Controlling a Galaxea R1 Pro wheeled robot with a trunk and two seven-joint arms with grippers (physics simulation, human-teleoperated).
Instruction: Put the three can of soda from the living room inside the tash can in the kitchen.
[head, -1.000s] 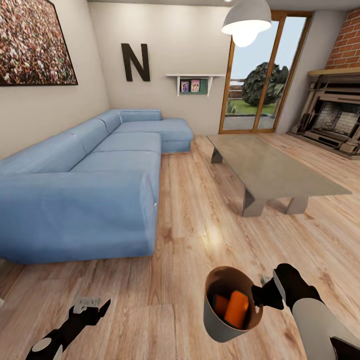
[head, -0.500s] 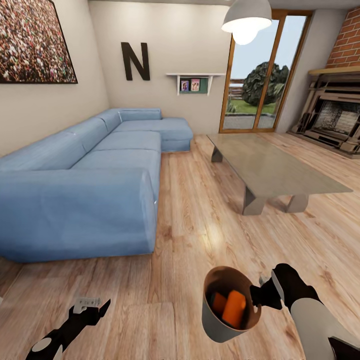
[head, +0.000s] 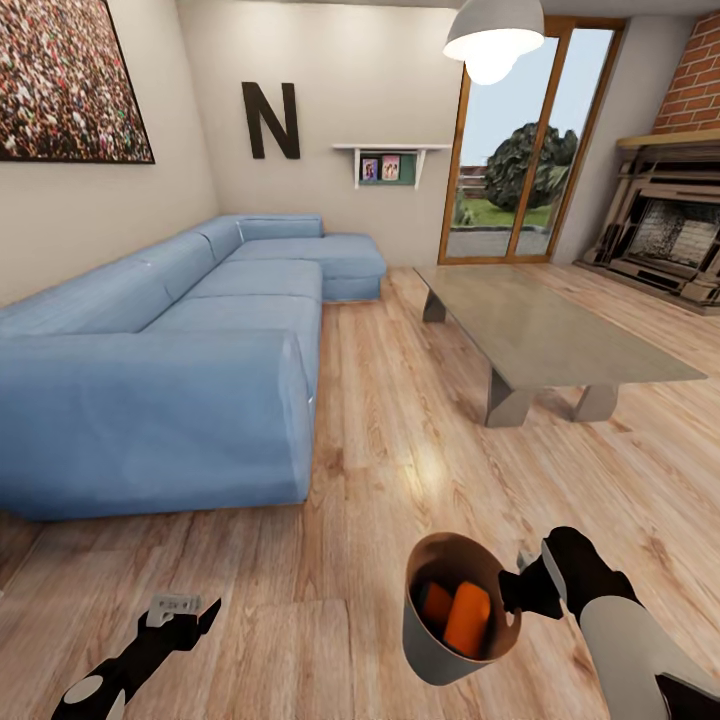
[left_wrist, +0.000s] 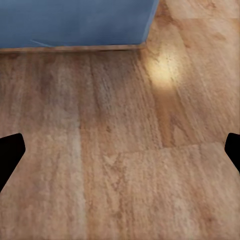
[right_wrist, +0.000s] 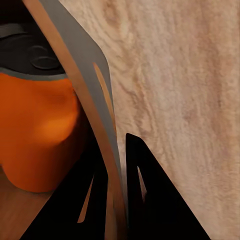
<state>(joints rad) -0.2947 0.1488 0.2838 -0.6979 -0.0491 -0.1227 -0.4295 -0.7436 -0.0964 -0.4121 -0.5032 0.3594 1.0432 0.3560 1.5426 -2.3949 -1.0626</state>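
The living room's wood floor (head: 380, 420) spread wide, with the long blue sofa (head: 170, 380) along the left wall and the low table (head: 545, 340) on the right before the glass door (head: 515, 150). A brick fireplace (head: 670, 230) stood at the far right, and a black letter N (head: 271, 123) hung on the back wall.

The right arm (head: 630, 640) reached in from the lower right corner, bent inward, and its right gripper (head: 520, 592) was clamped on the rim of the bin (head: 425, 650), one finger inside the wall and one outside, holding it tilted above the floor. Two orange cans (head: 468, 618) lay inside the bin; a third could not be made out.

The left arm (head: 120, 670) stretched low over the floor, its left gripper (head: 180, 612) empty with fingers spread wide.
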